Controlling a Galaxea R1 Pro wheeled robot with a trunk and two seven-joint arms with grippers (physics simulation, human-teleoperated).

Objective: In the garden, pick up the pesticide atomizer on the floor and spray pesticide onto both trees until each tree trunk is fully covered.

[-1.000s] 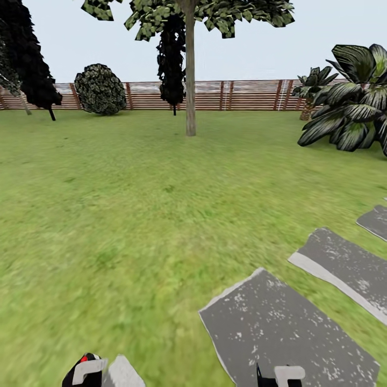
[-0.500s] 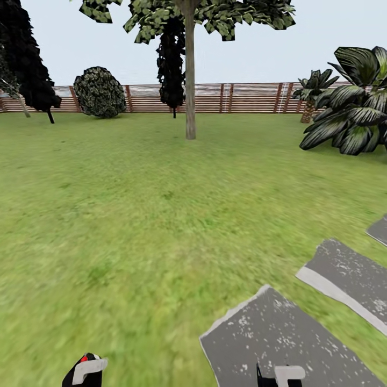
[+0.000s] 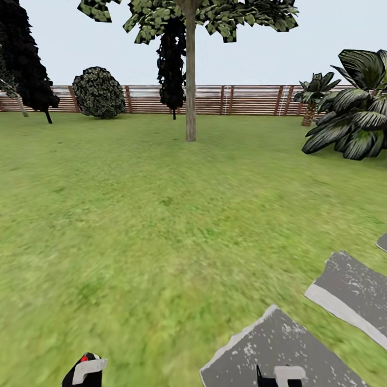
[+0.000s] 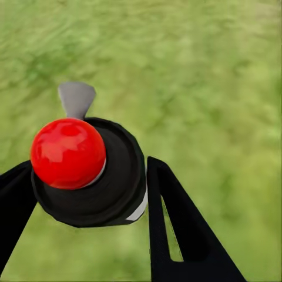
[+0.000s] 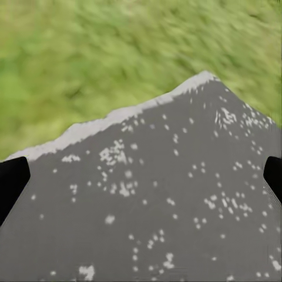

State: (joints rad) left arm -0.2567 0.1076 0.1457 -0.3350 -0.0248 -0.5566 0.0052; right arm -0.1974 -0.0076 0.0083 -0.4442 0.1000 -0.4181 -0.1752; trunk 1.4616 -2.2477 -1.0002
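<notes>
Since a second before, the stepping stones (image 3: 352, 290) had slid nearer as I rolled on, my left gripper (image 4: 88, 194) clamped around the pesticide atomizer (image 4: 88, 170), the tree trunk (image 3: 190, 80) far ahead; jolting risked slipping it.

Round dark shrub (image 3: 99, 91) stands against the fence, far left of the 3 stepping stones (image 3: 352, 293). Narrow near-black tree (image 3: 172, 64) right of that shrub, also at the fence line. Big black conifer (image 3: 24, 54) left of the shrub. Broad-leaf striped plant (image 3: 352, 121) far right of the shrub, on the grass; small palm (image 3: 312, 97) just behind it by the fence. Pale overcast sky (image 3: 322, 43) above the shrub.
</notes>
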